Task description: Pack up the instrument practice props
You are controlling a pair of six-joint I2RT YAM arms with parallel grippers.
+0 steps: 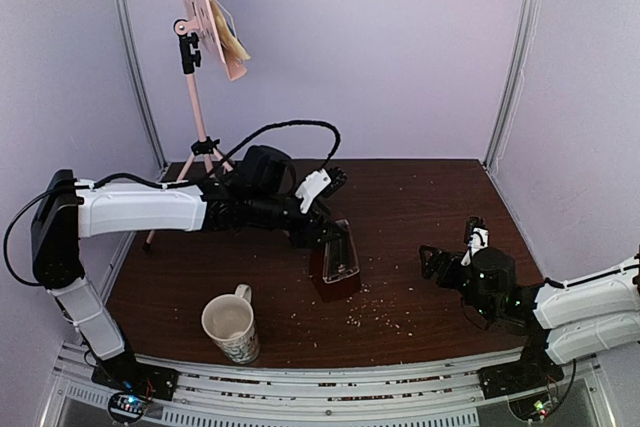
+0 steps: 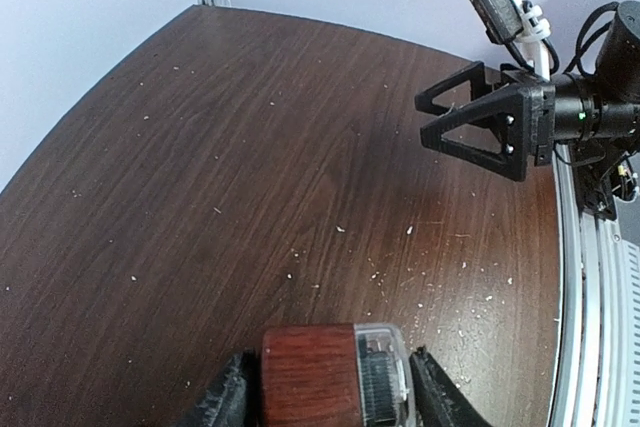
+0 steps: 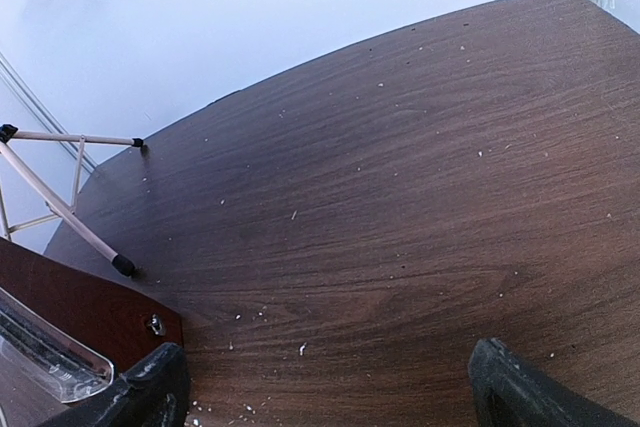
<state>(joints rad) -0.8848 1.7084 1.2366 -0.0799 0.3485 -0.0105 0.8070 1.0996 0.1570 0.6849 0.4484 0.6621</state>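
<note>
Clock read from the top view, table centre as hub.

Nearest, 7 o'clock by the front edge: cream patterned mug, upright, handle toward the far side.

4 o'clock: right gripper, black triangular fingers spread wide, nothing between them, hanging above the bare table. Dark wood grain, scattered with white specks.

Just near of centre: metronome. Small pyramid, glossy red-brown wood, standing upright, long axis vertical, taper pointing up. Clear plastic wedge cover on the face turned roughly to 4 o'clock.

Left gripper reaching in from 9 o'clock, part-closed around the metronome's top. Black fingers tight on either flank, one on the wood and one at the clear cover, no visible gap: reads as a pinch. Base on the table.

Far, 10 o'clock corner: pink music stand, thin tube pole vertical, tripod feet on the table. Perforated desk on top, seen edge-on, tilted, face toward 3 o'clock. Pale-yellow and blue music sheets resting on the desk.
</note>
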